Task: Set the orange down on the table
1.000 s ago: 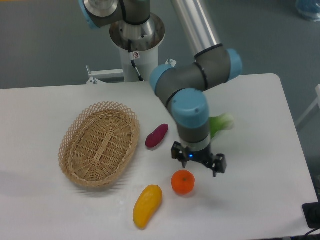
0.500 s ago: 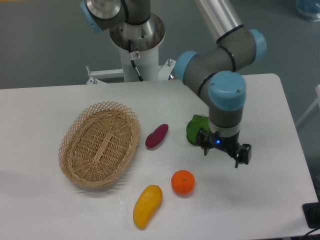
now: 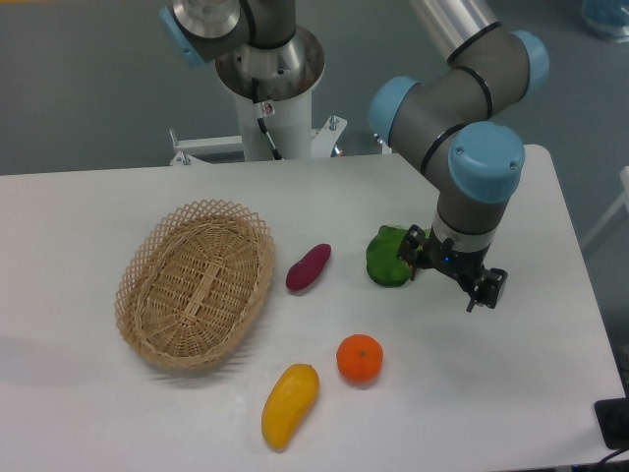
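Orange and round, the small bright orange fruit (image 3: 360,358) sits free on the large white smooth-topped table (image 3: 88,413), just right of a long yellow-orange mango-shaped fruit (image 3: 289,403). It looks firm and light, with a slick rind that could roll; I'd grip it across its widest middle. The two-finger gripper (image 3: 449,283) hangs well apart from it, fingers spread and holding nothing, beside a green leafy vegetable (image 3: 386,258).

The orange (image 3: 360,358) is seen resting on the white table (image 3: 88,413), just right of a yellow-orange mango-shaped fruit (image 3: 289,403). A wicker basket (image 3: 196,282) lies to the left, a purple vegetable (image 3: 308,266) beside it. The gripper (image 3: 450,279) is held above the table, jaws spread and empty, beside a green vegetable (image 3: 388,258).
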